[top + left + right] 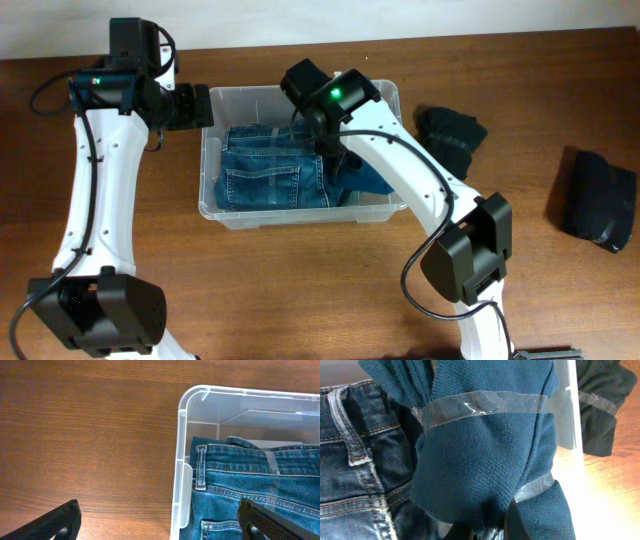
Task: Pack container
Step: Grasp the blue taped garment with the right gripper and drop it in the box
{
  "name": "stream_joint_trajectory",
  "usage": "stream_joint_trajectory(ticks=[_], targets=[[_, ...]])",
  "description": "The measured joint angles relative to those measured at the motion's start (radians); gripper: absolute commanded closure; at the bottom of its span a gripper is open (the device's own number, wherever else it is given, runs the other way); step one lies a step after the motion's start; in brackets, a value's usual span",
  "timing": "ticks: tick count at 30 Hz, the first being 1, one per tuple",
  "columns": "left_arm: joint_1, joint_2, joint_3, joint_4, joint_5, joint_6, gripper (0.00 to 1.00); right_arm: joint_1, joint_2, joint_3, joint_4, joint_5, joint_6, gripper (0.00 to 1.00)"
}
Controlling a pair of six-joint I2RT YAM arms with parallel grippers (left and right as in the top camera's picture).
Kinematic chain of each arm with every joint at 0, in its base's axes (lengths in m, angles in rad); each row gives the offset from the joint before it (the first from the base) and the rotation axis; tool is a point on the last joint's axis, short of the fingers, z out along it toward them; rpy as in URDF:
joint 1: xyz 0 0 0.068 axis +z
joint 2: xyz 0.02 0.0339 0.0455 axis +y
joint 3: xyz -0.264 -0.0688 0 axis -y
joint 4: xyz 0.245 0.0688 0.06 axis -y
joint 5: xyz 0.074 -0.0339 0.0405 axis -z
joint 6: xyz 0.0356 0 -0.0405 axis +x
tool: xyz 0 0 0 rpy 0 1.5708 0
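Teal knit bundle (485, 455), taped round, fills the right wrist's view, over folded jeans (265, 170) inside the container (300, 214) at mid-table; the right gripper (489, 529) is buried in the knit, its jaws shut. Left gripper (162, 522) hovers well above the container's left wall, jaws spread wide; the container looks light, stiff and slick, best held by its rolled rim.

The clear rectangular container (215, 212) sits upright on the table (300, 290), open-topped, with folded jeans (270, 175) inside.
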Motion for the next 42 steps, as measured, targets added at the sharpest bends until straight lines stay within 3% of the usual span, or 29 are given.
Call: stream_joint_trajectory(ticks=[1, 2, 3, 5, 7, 10, 13, 14, 16, 19, 23, 28, 42], targets=[[0.0, 0.0, 0.0, 0.0, 0.0, 0.0, 0.01, -0.003, 0.0, 0.0, 0.0, 0.0, -0.011, 0.66], [0.0, 0.0, 0.0, 0.0, 0.0, 0.0, 0.01, -0.006, 0.0, 0.0, 0.0, 0.002, -0.028, 0.26], [0.0, 0.0, 0.0, 0.0, 0.0, 0.0, 0.01, -0.009, 0.0, 0.0, 0.001, 0.003, -0.05, 0.13], [0.0, 0.0, 0.0, 0.0, 0.0, 0.0, 0.01, -0.013, 0.0, 0.0, 0.0, 0.003, -0.085, 0.06], [0.0, 0.0, 0.0, 0.0, 0.0, 0.0, 0.01, -0.015, 0.0, 0.006, -0.001, -0.002, -0.118, 0.05], [0.0, 0.0, 0.0, 0.0, 0.0, 0.0, 0.01, -0.017, -0.002, 0.046, -0.002, -0.017, -0.177, 0.09], [0.0, 0.0, 0.0, 0.0, 0.0, 0.0, 0.01, -0.018, -0.019, 0.085, -0.009, -0.043, -0.22, 0.25], [0.0, 0.0, 0.0, 0.0, 0.0, 0.0, 0.01, -0.018, -0.027, 0.098, -0.012, -0.055, -0.234, 0.33], [0.0, 0.0, 0.0, 0.0, 0.0, 0.0, 0.01, -0.018, -0.045, 0.116, -0.016, -0.078, -0.258, 0.67], [0.0, 0.0, 0.0, 0.0, 0.0, 0.0, 0.01, -0.019, -0.072, 0.115, -0.014, -0.103, -0.286, 0.9], [0.0, 0.0, 0.0, 0.0, 0.0, 0.0, 0.01, -0.031, -0.074, 0.058, 0.018, -0.124, -0.291, 0.96], [0.0, 0.0, 0.0, -0.001, 0.0, 0.0, 0.01, -0.062, -0.072, -0.07, 0.108, -0.168, -0.298, 0.96], [0.0, 0.0, 0.0, -0.002, 0.0, 0.0, 0.01, -0.094, -0.122, -0.523, 0.565, -0.235, -0.301, 0.96]])
